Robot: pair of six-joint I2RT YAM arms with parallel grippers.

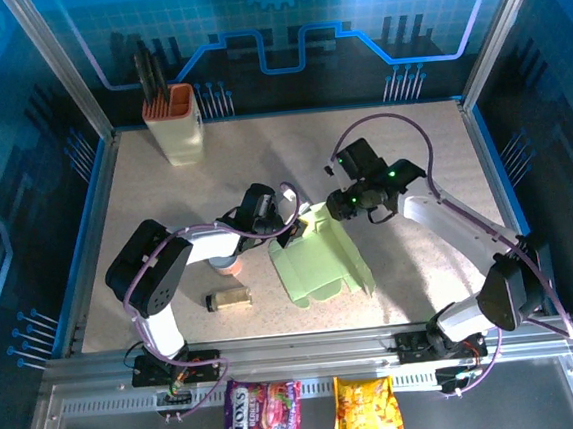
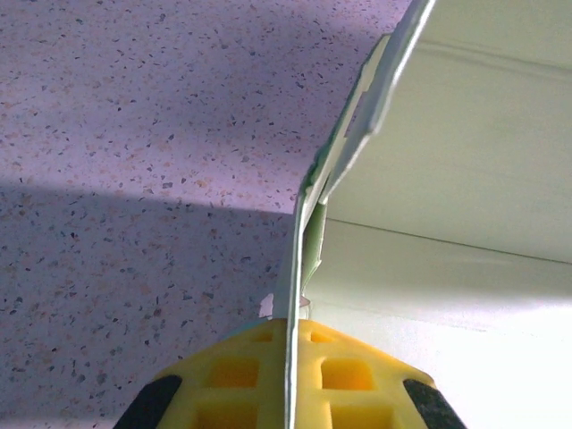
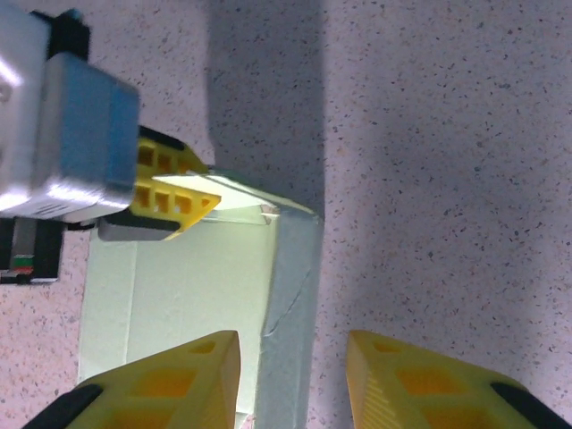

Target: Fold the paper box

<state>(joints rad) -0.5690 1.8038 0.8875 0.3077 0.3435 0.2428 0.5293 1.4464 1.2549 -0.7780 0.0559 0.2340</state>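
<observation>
We are pinching paper box (image 1: 316,262) wall tight in left gripper (image 2: 288,344), standing it up; right gripper (image 3: 293,357) jaws partly apart, above box wall, not gripping.

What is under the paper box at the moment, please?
The paper box rests on the speckled table, with tabletop showing along its edges. Nothing pokes out from beneath, though the card hides the patch directly under its base.
</observation>
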